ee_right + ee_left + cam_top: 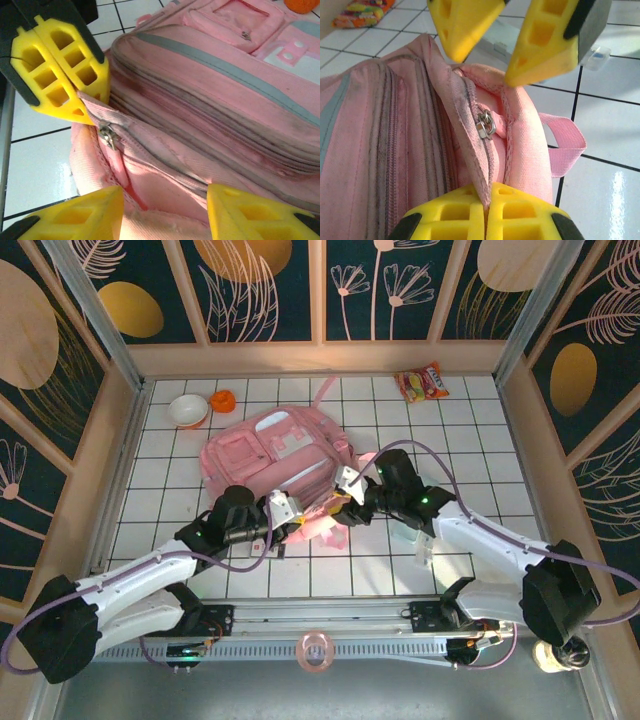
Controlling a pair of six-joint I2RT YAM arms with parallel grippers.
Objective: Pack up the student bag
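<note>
Left wrist: my left gripper (487,194) pinches the bag (380,150) by its zip edge, steadying it, I judge, for my right gripper (487,67), jaws apart, opposite.

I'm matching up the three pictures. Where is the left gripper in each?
Top view: left gripper at the centre, on the backpack's near edge.
Left wrist: gripper bottom centre, shut on pink fabric.
Right wrist: gripper upper left, pinching the same fabric.
Shared landmark: the backpack; close up, its metal zipper pull.
</note>
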